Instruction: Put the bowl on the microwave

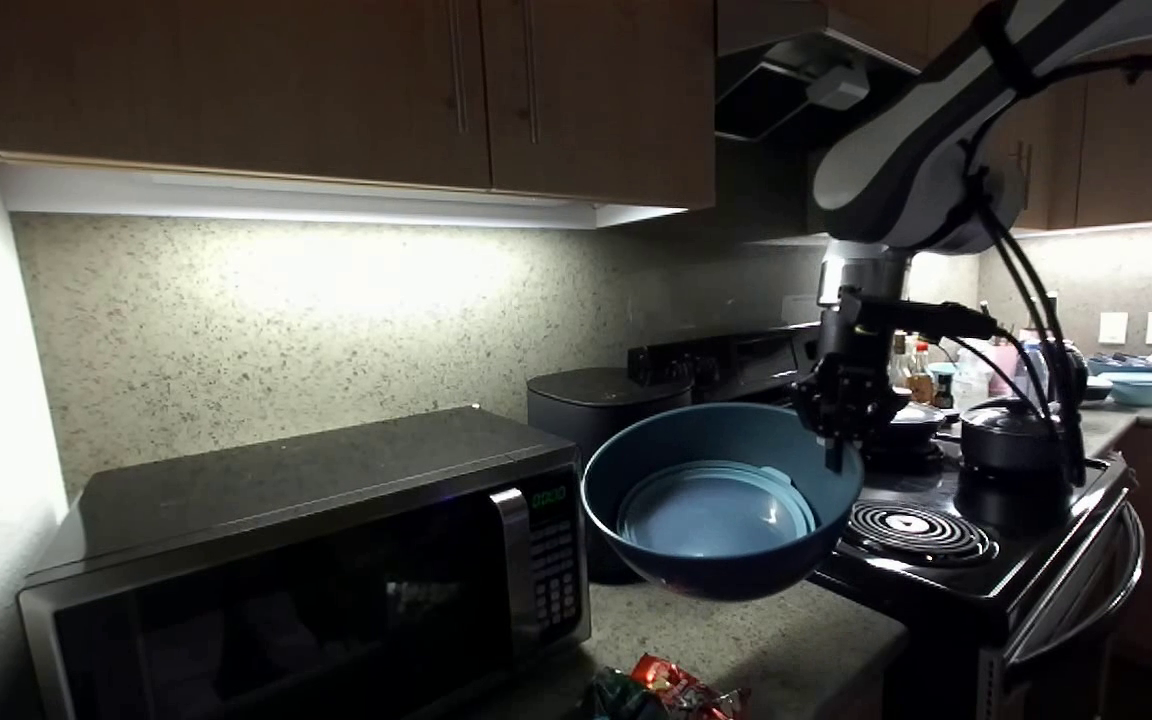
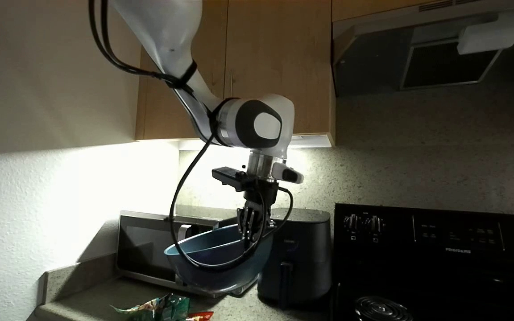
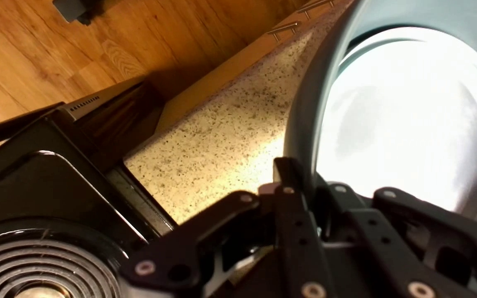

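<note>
The large blue bowl point(image 1: 726, 578) hangs in the air over the counter, just right of the microwave point(image 1: 316, 600). Both also show in an exterior view, the bowl point(image 2: 221, 274) in front of part of the microwave point(image 2: 143, 249). The bowl is tilted, its gripped side higher. A lighter blue round piece point(image 1: 711, 510) lies inside it. My gripper point(image 1: 833, 455) is shut on the bowl's rim, pointing down. In the wrist view the fingers point(image 3: 304, 178) pinch the bowl's wall point(image 3: 311, 111), one inside and one outside. The microwave's flat top is below the level of the wall cabinets.
A dark air fryer point(image 2: 299, 258) stands between microwave and stove point(image 1: 936, 590). Shiny snack bags point(image 1: 671, 690) lie on the counter in front. Wall cabinets point(image 1: 336, 100) hang above the microwave. A dark lidded pot point(image 1: 1011, 435) sits on the stove. A wall point(image 2: 38, 223) borders the microwave's far side.
</note>
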`<control>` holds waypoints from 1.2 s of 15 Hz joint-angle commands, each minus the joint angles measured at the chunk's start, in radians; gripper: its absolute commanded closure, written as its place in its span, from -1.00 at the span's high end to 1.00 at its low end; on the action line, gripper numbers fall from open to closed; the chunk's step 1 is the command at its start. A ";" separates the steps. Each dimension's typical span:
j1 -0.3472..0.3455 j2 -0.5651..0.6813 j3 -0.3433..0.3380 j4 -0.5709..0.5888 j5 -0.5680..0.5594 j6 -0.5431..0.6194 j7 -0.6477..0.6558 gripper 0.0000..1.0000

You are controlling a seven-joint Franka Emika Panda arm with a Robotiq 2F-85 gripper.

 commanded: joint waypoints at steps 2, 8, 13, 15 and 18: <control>-0.003 -0.213 0.017 -0.132 0.031 0.088 -0.028 -0.97; 0.030 -0.304 0.016 -0.178 0.143 0.261 -0.023 -0.97; 0.025 -0.271 0.039 -0.158 0.101 0.256 -0.003 -0.87; 0.026 -0.270 0.040 -0.159 0.101 0.257 -0.003 -0.97; 0.098 -0.285 -0.008 -0.111 0.185 0.148 -0.120 -0.97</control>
